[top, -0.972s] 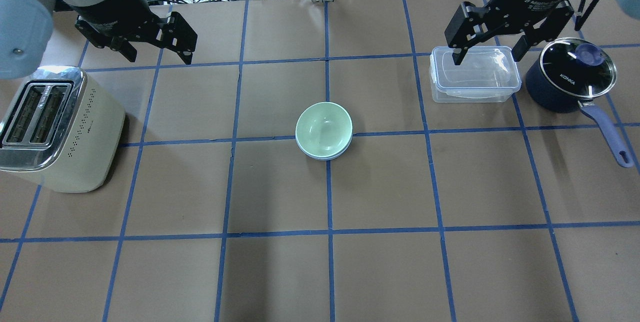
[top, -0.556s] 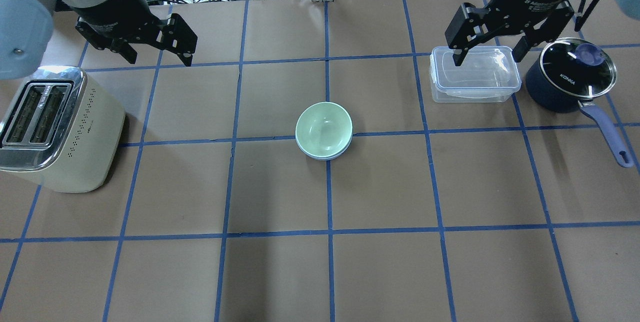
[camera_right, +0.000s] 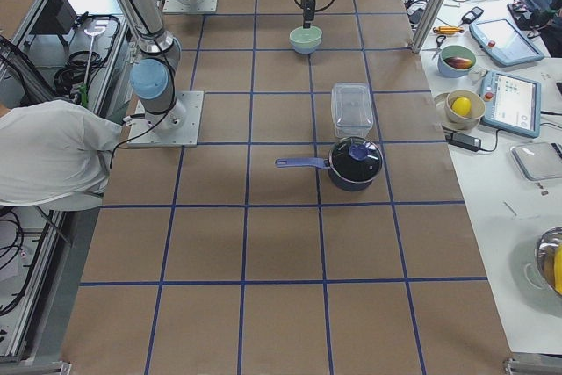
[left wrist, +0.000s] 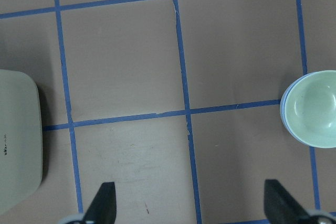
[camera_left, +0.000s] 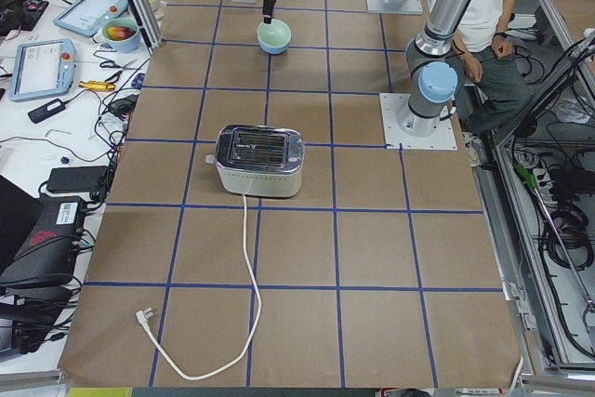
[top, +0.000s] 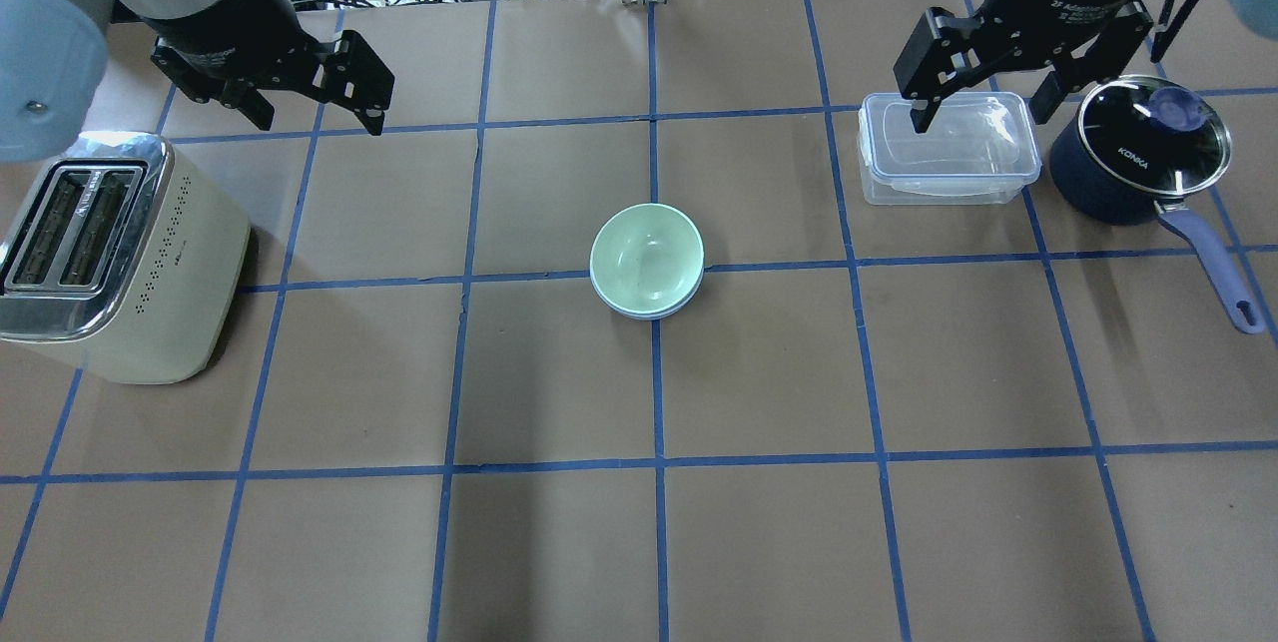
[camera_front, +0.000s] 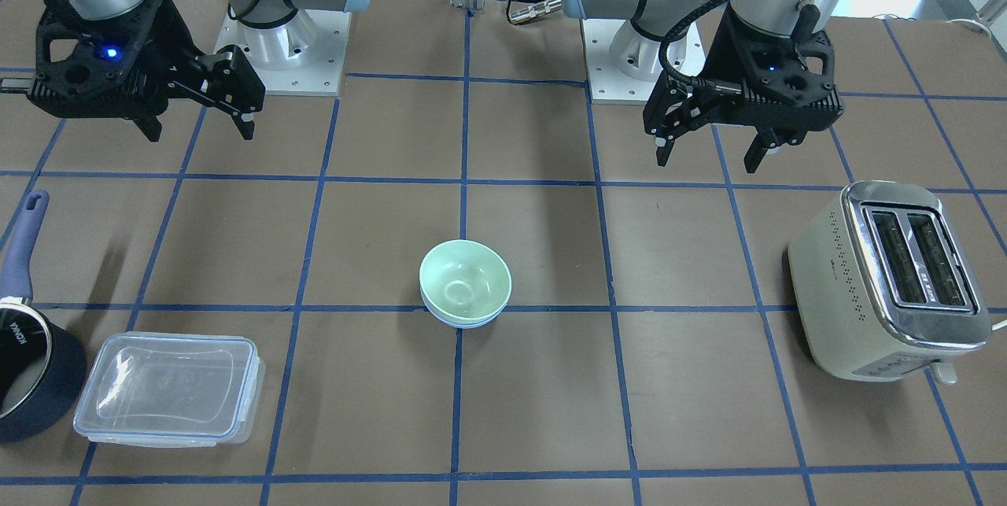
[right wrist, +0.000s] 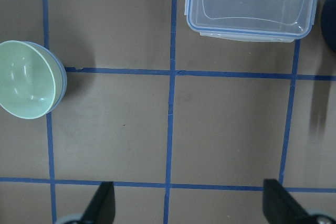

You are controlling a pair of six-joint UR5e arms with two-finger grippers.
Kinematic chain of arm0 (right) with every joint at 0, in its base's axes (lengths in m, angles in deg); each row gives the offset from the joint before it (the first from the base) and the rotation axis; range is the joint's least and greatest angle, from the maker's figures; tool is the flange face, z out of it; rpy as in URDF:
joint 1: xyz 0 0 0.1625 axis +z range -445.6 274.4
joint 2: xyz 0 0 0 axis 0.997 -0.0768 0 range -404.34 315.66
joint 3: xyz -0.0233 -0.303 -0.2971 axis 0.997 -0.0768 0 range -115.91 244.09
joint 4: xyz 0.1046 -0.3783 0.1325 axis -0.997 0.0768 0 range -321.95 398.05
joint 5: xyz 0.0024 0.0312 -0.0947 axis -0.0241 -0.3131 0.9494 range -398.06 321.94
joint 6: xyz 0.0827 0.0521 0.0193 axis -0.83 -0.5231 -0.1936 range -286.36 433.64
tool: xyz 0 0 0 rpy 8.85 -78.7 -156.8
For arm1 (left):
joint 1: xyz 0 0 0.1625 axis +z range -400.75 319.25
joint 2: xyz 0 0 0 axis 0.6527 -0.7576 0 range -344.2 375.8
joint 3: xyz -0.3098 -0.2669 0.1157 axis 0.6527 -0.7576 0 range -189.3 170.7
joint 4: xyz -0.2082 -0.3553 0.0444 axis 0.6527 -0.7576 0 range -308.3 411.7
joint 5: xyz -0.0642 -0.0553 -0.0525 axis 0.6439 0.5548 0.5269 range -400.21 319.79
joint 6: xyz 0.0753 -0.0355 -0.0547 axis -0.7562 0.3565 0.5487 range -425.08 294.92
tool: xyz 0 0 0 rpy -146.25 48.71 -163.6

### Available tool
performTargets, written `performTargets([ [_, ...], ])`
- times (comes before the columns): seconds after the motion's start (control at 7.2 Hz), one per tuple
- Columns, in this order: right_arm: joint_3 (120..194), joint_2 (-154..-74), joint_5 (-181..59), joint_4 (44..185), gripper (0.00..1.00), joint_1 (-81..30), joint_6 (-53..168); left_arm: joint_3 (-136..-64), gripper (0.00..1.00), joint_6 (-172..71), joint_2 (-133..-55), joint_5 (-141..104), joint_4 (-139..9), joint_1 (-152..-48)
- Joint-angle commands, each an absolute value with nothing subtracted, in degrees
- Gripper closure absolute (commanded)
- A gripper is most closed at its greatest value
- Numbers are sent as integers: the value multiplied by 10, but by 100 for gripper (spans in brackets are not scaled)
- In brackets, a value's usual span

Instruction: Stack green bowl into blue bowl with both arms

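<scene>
The pale mint-green bowl (top: 646, 258) sits nested inside the pale blue bowl (top: 639, 315) at the table's centre; only the blue rim shows under it. The stack also shows in the front view, green bowl (camera_front: 464, 282) over blue bowl (camera_front: 464, 323), and in both wrist views (left wrist: 315, 108) (right wrist: 26, 80). My left gripper (top: 319, 118) is open and empty, raised over the table's far left, well away from the bowls. My right gripper (top: 978, 118) is open and empty, raised over bare table, nearer me than the clear container at the far right.
A cream toaster (top: 110, 258) stands at the left. A clear lidded plastic container (top: 947, 148) and a dark navy saucepan (top: 1128, 163) with a glass lid stand at the far right. Cables and other bowls lie beyond the far edge.
The right gripper has drifted very slightly to the right. The bowls and the left gripper have not visibly moved.
</scene>
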State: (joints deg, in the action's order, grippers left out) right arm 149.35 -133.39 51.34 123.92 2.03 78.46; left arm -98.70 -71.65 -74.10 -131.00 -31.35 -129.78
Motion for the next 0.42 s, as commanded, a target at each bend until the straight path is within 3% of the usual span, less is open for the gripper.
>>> performTargets([
  [0.0,1493,-1334,514,1239,0,20,785,-987,0,-716,-739,-1310,-314,-1298],
  [0.28,1493,-1333,514,1239,0,21,784,-987,0,-716,-744,-1310,-314,-1299],
])
